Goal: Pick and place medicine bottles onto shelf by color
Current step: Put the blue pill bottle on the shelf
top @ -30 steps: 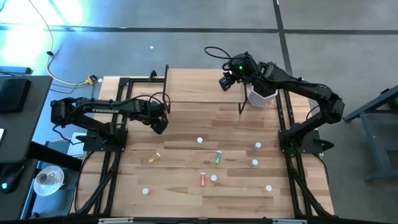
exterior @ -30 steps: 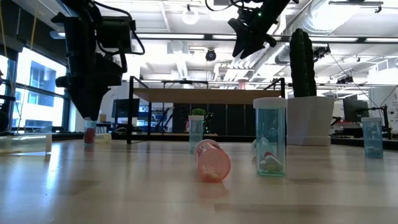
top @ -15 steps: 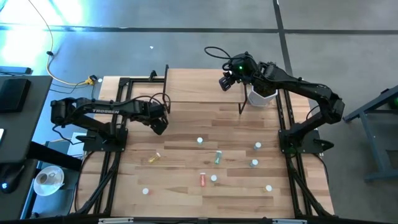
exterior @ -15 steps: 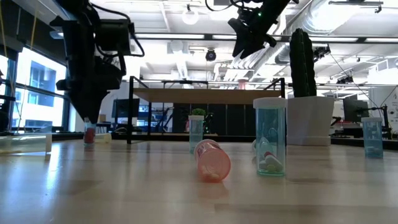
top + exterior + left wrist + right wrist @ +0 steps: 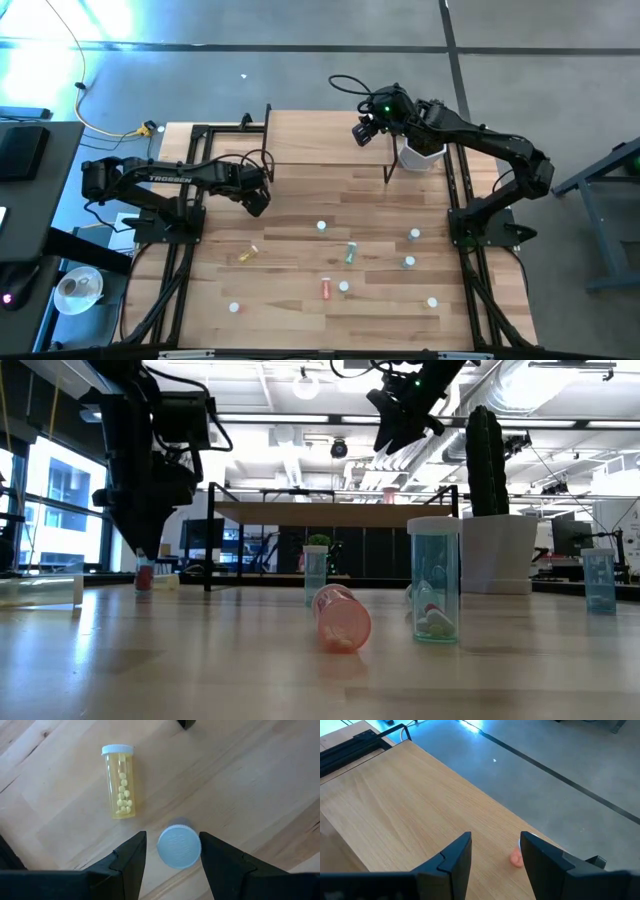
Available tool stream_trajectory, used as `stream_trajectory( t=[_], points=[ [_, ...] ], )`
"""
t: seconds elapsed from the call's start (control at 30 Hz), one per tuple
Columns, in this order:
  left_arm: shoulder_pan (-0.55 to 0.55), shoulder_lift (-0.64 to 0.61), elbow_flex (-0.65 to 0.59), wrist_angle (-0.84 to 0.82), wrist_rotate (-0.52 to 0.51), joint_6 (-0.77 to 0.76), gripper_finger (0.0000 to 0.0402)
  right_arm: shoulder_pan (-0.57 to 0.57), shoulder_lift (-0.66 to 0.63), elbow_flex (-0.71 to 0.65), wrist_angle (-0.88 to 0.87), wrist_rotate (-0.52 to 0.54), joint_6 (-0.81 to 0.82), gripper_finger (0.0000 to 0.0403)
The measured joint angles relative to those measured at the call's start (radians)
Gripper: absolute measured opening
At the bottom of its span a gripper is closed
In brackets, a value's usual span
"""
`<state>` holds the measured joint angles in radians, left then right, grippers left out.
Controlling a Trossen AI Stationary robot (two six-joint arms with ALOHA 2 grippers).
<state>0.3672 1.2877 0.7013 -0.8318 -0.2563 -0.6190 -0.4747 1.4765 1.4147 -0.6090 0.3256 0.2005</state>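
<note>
Nothing has shifted over the last second: your left pincer (image 5: 170,851) still hangs released around an upright white-capped bottle (image 5: 179,846), a yellow bottle (image 5: 120,782) lying just beyond, while the right pincer (image 5: 495,851) waits open above the shelf (image 5: 410,805), so the grasp remains undone.

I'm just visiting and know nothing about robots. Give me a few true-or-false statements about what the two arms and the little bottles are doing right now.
1. The left tool has its fingers open around an upright white-capped bottle. True.
2. The yellow bottle stands upright. False: it lies on its side on the table.
3. The right tool hangs above the shelf. True.
4. The right tool carries a green bottle. False: its fingers are open and empty.
5. The pink bottle nearest the low camera lies on its side. True.
</note>
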Motion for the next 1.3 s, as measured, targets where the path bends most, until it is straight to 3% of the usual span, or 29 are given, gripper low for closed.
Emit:
stream_trajectory(
  t=[0.2,0.53,0.7,0.97,1.3],
  points=[
    [0.000,0.000,0.000,0.000,0.002,0.003,0.0165,0.000,0.000,0.000,0.000,0.000,0.000,0.0161],
    [0.000,-0.001,0.000,0.000,0.033,0.027,0.0107,0.000,0.000,0.000,0.000,0.000,0.000,0.0161],
    [-0.001,0.000,0.015,-0.014,0.055,0.071,0.0110,0.000,0.000,0.000,0.000,0.000,0.000,0.0161],
    [-0.001,-0.018,0.149,-0.146,0.061,0.180,0.0111,0.000,0.000,0.000,0.000,0.000,0.000,0.0161],
    [0.013,-0.047,0.390,-0.286,-0.074,0.270,0.0115,0.000,0.000,0.000,0.000,0.000,0.000,0.0161]
  ],
)
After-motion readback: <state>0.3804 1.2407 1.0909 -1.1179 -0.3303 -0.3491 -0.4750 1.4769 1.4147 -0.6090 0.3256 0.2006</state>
